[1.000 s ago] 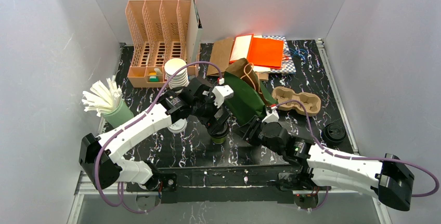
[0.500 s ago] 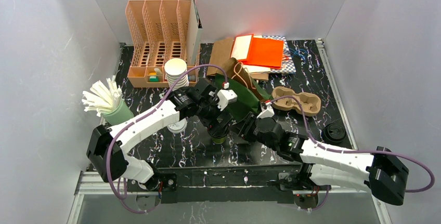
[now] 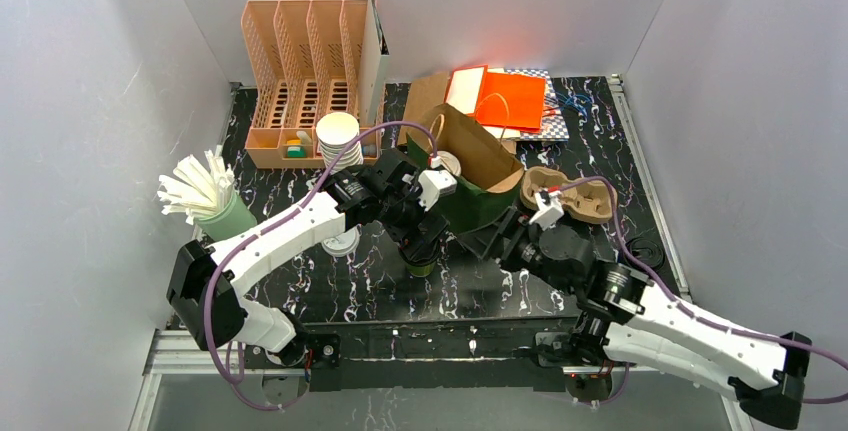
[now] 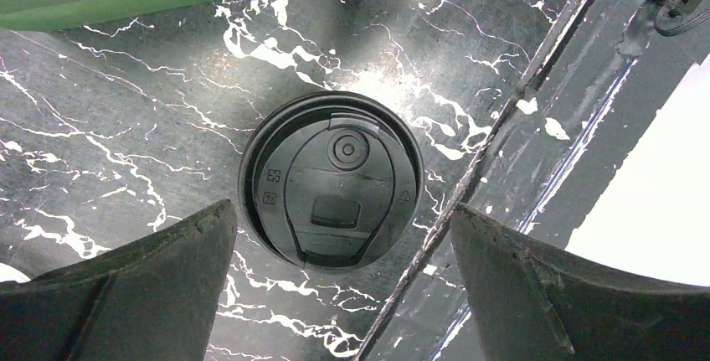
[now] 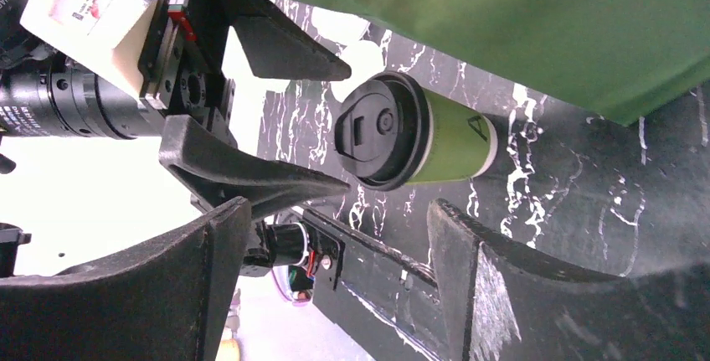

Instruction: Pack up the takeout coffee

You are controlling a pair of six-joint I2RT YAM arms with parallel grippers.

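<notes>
Now, change: right gripper (image 5: pixel 335 210) fingers had parted, empty; green bag (image 3: pixel 468 203) mouth had come open
Takeout coffee (image 3: pixel 421 263): upright on table (image 3: pixel 350 291), beside bag
Left gripper (image 4: pixel 342 219): fingers apart, straddling lid (image 4: pixel 331 181), ungripped
Meaning: bag ready, coffee unpacked

This is a robotics lab test cell dressed as a coffee counter. Plain white panels (image 3: pixel 90 101) box in a black marbled tabletop (image 3: pixel 370 296) on aluminium rails (image 3: pixel 170 359). A peach slotted organiser rack (image 3: pixel 300 61) stands on it, with two robot arms (image 3: pixel 270 241) mounted across the tabletop from it. Just in front of the rack is a stack of white paper cups (image 3: pixel 338 139). White straws (image 3: pixel 195 183) stand off its front left corner and flat paper bags (image 3: pixel 505 101) lie to its right. Further out from it are a pulp cup carrier (image 3: pixel 575 194) and a green takeout cup (image 5: pixel 448 141).
</notes>
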